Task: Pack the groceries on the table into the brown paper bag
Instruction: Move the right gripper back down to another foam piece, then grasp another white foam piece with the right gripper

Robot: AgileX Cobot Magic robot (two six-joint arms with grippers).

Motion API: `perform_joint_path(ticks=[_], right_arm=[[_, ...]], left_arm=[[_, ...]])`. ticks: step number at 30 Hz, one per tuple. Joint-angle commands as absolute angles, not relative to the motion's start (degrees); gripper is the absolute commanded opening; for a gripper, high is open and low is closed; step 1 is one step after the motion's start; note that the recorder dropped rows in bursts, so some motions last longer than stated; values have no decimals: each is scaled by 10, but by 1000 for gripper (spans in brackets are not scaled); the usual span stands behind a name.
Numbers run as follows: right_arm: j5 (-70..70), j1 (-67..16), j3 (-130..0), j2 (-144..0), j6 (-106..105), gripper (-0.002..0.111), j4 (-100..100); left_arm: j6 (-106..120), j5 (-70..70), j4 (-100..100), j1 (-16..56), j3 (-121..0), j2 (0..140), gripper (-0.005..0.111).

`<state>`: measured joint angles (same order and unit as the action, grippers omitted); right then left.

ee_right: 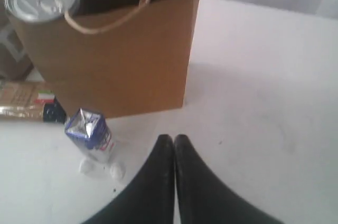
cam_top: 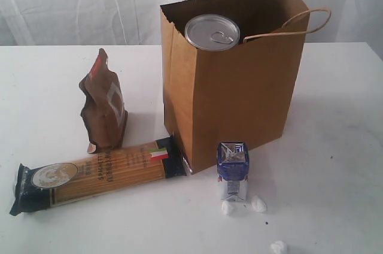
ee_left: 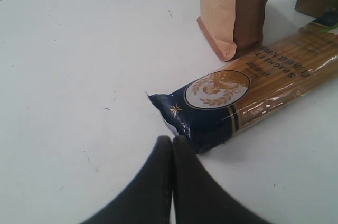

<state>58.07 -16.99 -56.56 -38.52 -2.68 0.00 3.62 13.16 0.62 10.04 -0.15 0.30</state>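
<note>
Done: silver pull-tab can [cam_top: 212, 32] shown inside the brown paper bag [cam_top: 239, 98], set toward the far edge of the counter [cam_top: 335, 164] | Left: spaghetti packet [cam_top: 99, 177], brown pouch [cam_top: 105, 104] and small blue carton [cam_top: 232, 170] outside, nearer the front edge | Around: white crumbs [cam_top: 258, 204] beside the carton | Left pincer [ee_left: 172, 139] and right pincer [ee_right: 174, 138] pressed together, empty.

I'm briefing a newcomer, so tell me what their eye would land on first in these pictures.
The tall brown paper bag stands centre-frame, with a silver pull-tab can showing at its open mouth. To its left in the exterior view a spaghetti packet lies flat with a brown pouch upright behind it, and a small blue carton stands in front of the bag.
</note>
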Motion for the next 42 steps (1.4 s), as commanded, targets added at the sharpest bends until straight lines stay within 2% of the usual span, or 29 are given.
perform_joint_path(ticks=[1, 17, 21, 24, 32, 34, 42], right_arm=[[583, -166, -501, -381, -29, 0, 23], [569, -166, -316, -410, -77, 0, 96], [557, -183, -305, -430, -78, 2, 107], [556, -196, -305, -447, -78, 10, 107], [506, -243, -305, -513, -78, 50, 137], [493, -257, -305, -537, -76, 54, 136], [430, -296, -305, -643, -73, 54, 135]], left_arm=[[35, 133, 8, 98, 0, 0, 0], [35, 133, 8, 98, 0, 0, 0], [35, 133, 8, 98, 0, 0, 0], [35, 133, 8, 98, 0, 0, 0], [35, 133, 8, 98, 0, 0, 0], [35, 133, 8, 98, 0, 0, 0], [35, 133, 8, 98, 0, 0, 0]])
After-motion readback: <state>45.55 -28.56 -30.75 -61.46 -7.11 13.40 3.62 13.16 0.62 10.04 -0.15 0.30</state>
